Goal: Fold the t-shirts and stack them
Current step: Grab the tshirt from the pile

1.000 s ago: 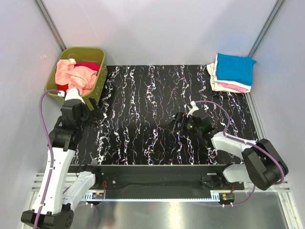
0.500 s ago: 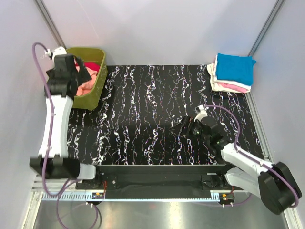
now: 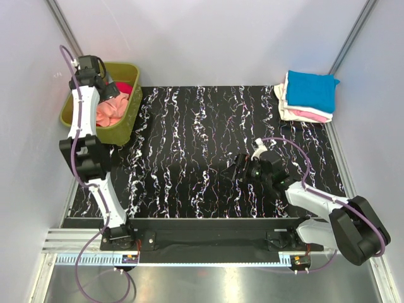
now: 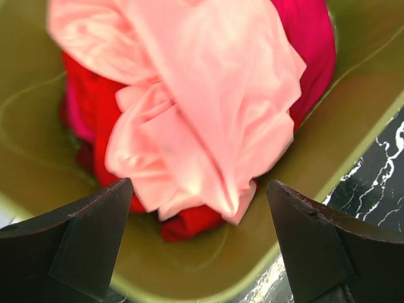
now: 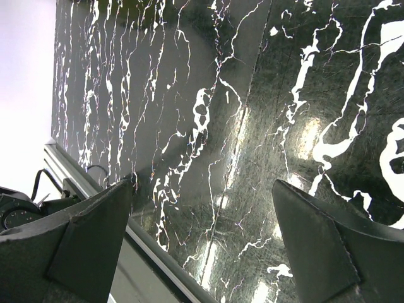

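Note:
Crumpled t-shirts fill the olive-green tub (image 3: 124, 124) at the back left: a salmon-pink one (image 3: 108, 110) (image 4: 208, 107) lies over a red one (image 4: 189, 221) and a magenta one (image 3: 125, 88) (image 4: 309, 50). My left gripper (image 3: 108, 87) (image 4: 199, 243) hangs open just above this heap, its fingers either side of the pink cloth's lower fold, nothing between them. Folded t-shirts are stacked at the back right, a bright blue one (image 3: 310, 89) over cream and pink ones (image 3: 304, 115). My right gripper (image 3: 235, 168) (image 5: 202, 243) stands open and empty over the black marbled table (image 3: 189, 139).
The tub's near rim (image 4: 208, 291) curves below my left fingers, with the table beyond it at the right. Grey walls close in the table at the back and sides. A metal rail (image 5: 145, 243) runs along the table's front edge under my right gripper.
My left arm has swung from the table beside the tub up and over it, now reaching down into the shirts. My right arm has shifted a little over the table, still open.

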{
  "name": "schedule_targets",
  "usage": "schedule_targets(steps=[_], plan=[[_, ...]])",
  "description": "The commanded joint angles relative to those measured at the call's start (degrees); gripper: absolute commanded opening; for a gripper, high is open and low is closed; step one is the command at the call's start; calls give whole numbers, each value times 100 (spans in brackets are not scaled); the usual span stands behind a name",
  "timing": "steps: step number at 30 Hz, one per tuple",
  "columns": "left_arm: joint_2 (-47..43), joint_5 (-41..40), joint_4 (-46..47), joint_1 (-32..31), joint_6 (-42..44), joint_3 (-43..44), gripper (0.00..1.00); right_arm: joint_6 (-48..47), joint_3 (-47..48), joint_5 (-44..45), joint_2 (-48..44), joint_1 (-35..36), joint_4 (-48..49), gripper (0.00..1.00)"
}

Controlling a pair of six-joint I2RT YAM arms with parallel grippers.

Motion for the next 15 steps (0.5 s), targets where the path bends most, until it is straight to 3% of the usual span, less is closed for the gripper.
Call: schedule_targets(steps=[1, 7, 9, 10, 11, 15], plan=[[381, 311, -70, -33, 101, 506, 92, -97, 183, -118, -40, 6, 321, 100], [699, 486, 97, -33, -31, 471, 84, -114, 226, -171, 66, 6, 330, 100], [743, 539, 114, -33, -57, 480, 53, -114, 235, -180, 101, 6, 330, 100], [769, 557, 80, -33, -75, 532, 32, -105, 244, -171, 101, 6, 330, 100], [770, 557, 18, -33, -101, 585, 1, -114, 244, -180, 110, 15, 321, 100], [490, 479, -184, -190, -189, 1024, 0, -114, 244, -180, 101, 6, 321, 100]])
